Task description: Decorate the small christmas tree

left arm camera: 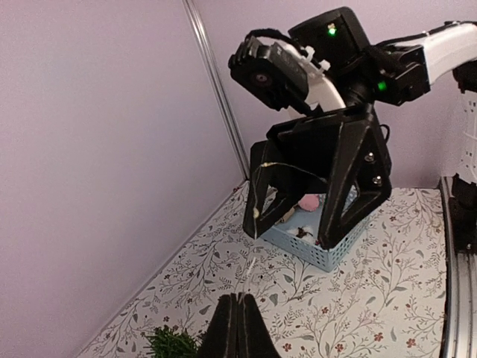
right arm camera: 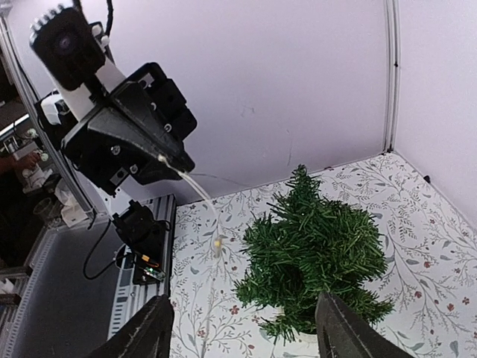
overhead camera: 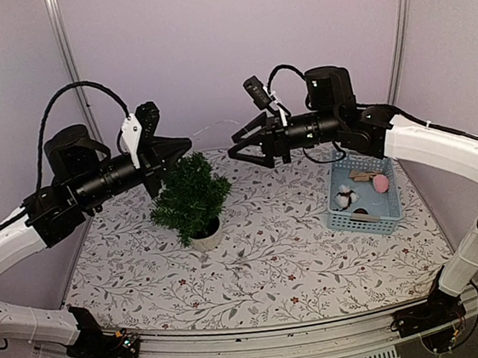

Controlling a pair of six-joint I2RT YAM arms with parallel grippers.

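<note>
The small christmas tree [overhead camera: 191,194] stands in its white pot [overhead camera: 205,236] left of the table's middle; it also shows in the right wrist view [right arm camera: 313,246]. My left gripper [overhead camera: 184,144] hovers just above the treetop, shut on a thin clear light string [right arm camera: 200,195] with a small bulb [right arm camera: 217,242]. In the left wrist view the string [left arm camera: 256,213] rises from my shut left gripper [left arm camera: 238,317] and drapes over my right gripper [left arm camera: 291,235]. My right gripper [overhead camera: 234,148] is open wide, facing the left one just right of the treetop, and clamps nothing.
A light blue basket [overhead camera: 365,219] at the right holds a pink ball [overhead camera: 380,183], a white fluffy ornament [overhead camera: 346,193] and a brown piece [overhead camera: 360,175]. Purple walls close in the back and sides. The tablecloth has a floral print.
</note>
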